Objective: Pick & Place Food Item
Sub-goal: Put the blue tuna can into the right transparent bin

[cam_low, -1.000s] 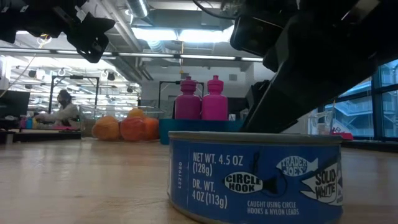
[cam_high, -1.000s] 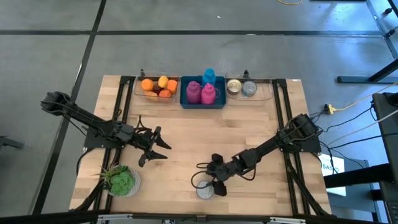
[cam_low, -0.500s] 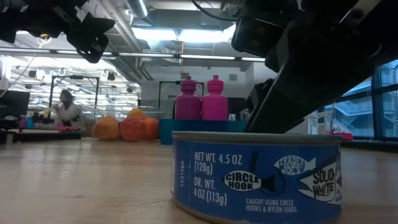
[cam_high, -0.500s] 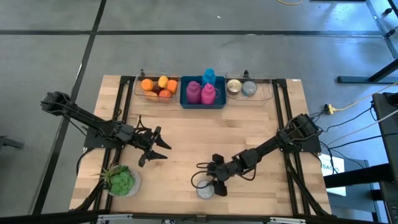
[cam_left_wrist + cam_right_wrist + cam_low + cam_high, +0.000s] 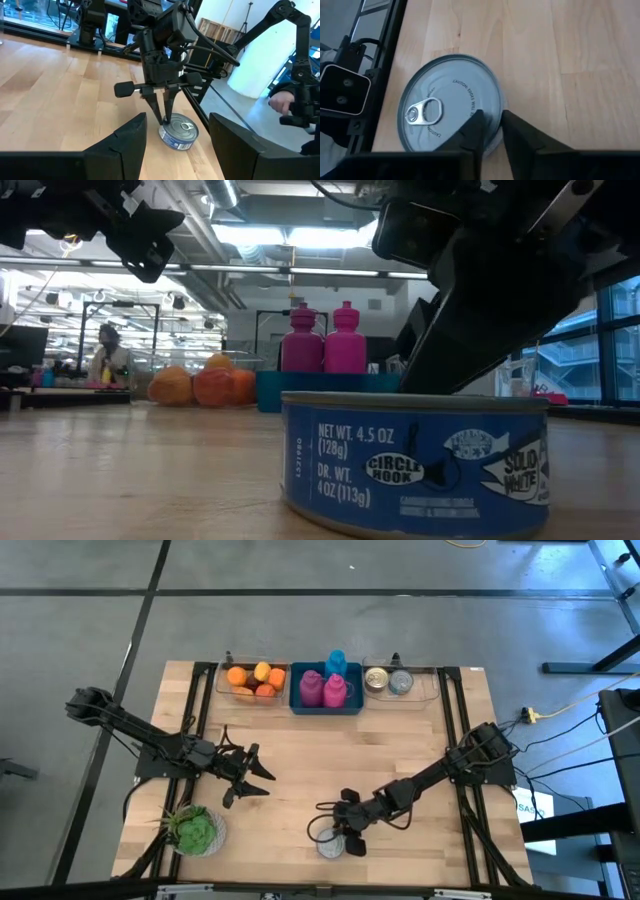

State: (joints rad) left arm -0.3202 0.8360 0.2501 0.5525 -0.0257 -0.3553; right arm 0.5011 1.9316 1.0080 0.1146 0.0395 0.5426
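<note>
The tuna can is located upright on the worktop near its front edge, well apart from the three bins at the far edge. The right tool is positioned directly over the can. In the right wrist view its two fingers are seen drawn close together, with only a narrow gap, pinching the can's rim at one side: one finger lies on the lid, the other just outside the wall. The can is not spanned across its full width.

Risks to be considered from this position:

- A pinch on a thin metal rim gives little contact. If the can is lifted by this edge alone, it may be expected to pivot and hang tilted, or to slip free.
- The lid is smooth; the inner finger may slide off it under load.
- The can stands close to the worktop's front edge. If it is dropped, it may roll off.
- Whether the grip is fully seated cannot be confirmed from the views; a lift begun too early would leave the can behind.

The left tool is held open above the worktop, near the potted succulent, and grips nothing. No interference from it is anticipated.
</note>
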